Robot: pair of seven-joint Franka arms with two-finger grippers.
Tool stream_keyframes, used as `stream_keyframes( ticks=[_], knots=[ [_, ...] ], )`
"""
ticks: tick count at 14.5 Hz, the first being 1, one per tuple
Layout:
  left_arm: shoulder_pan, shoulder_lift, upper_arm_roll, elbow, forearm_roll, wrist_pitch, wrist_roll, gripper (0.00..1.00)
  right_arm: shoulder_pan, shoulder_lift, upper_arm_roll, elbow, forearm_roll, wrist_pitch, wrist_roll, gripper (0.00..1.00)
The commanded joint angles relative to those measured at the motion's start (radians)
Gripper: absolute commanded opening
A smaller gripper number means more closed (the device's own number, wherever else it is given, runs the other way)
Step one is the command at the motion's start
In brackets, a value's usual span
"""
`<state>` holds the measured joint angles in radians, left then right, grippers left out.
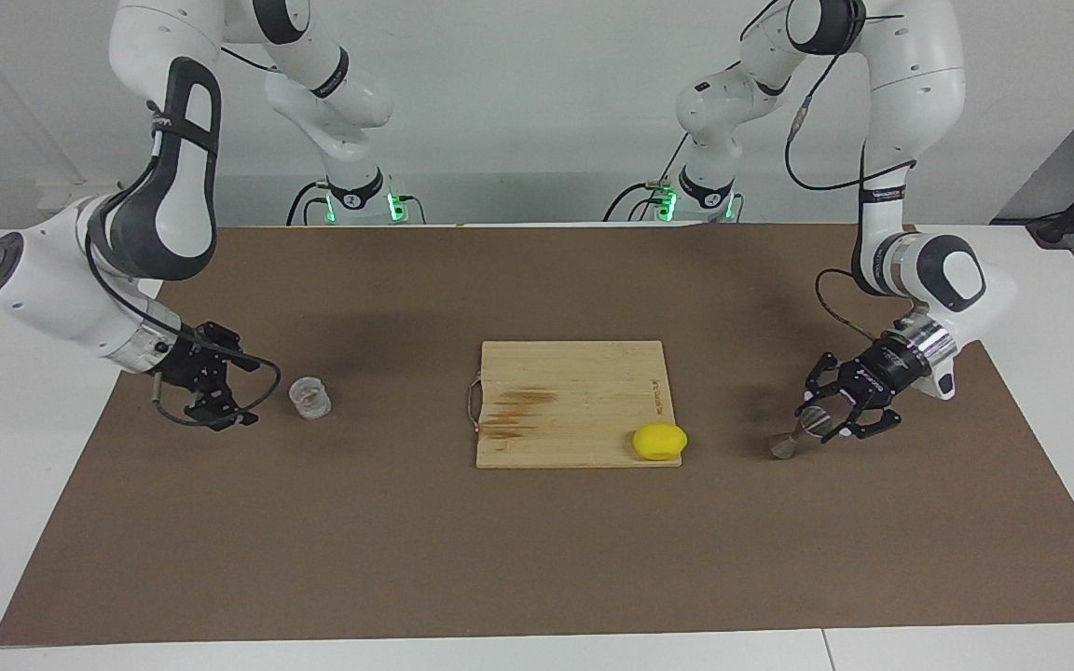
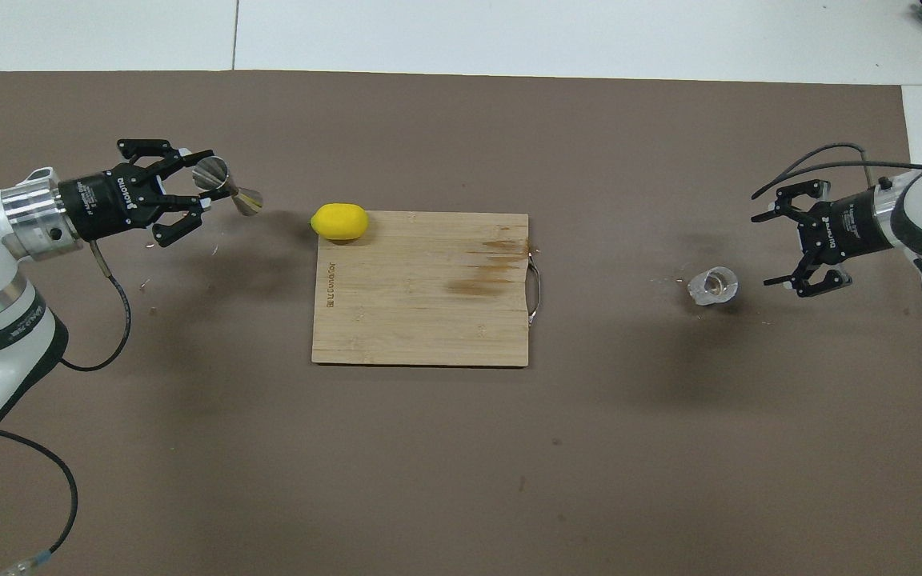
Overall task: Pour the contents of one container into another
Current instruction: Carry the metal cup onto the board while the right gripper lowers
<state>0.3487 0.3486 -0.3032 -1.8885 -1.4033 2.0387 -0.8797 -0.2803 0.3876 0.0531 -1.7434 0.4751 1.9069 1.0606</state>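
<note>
- the left gripper [image 2: 198, 190] clamps its jaws on a steel jigger [image 2: 227, 189], which is tilted well above the brown mat [image 2: 461, 464] near the lemon [image 2: 339, 222].
- the right gripper [image 2: 781, 248] hangs with jaws wide apart, just beside the clear cup [image 2: 713, 286] without touching it.
- the cup stands upright on the mat, well apart from the wooden board [image 2: 421, 312].

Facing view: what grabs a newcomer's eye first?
Probably the yellow lemon, sitting on the corner of the wooden cutting board mid-table. Next, the left claw shut on the steel jigger, tilted, at the left arm's end of the table. At the right arm's end, the right claw is open beside the clear cup, which stands on the brown mat, not touching it.
</note>
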Motion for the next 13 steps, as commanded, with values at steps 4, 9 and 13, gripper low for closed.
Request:
stream_keyframes(
  ticks=[4,9,13],
  knots=[
    [-0.253,-0.085,-0.002,-0.009,-0.031,0.121,-0.059,0.0,-0.042,0.004,0.01,-0.088,0.105,0.037,-0.076,1.0],
    [-0.434,-0.083,-0.002,-0.009,-0.146,0.259,-0.058,0.0,-0.065,-0.001,0.011,-0.163,0.18,0.07,-0.18,1.0],
    [-0.568,-0.057,-0.004,-0.009,-0.157,0.438,-0.058,0.0,-0.06,0.0,0.013,-0.175,0.187,0.086,-0.188,1.0]
  ],
)
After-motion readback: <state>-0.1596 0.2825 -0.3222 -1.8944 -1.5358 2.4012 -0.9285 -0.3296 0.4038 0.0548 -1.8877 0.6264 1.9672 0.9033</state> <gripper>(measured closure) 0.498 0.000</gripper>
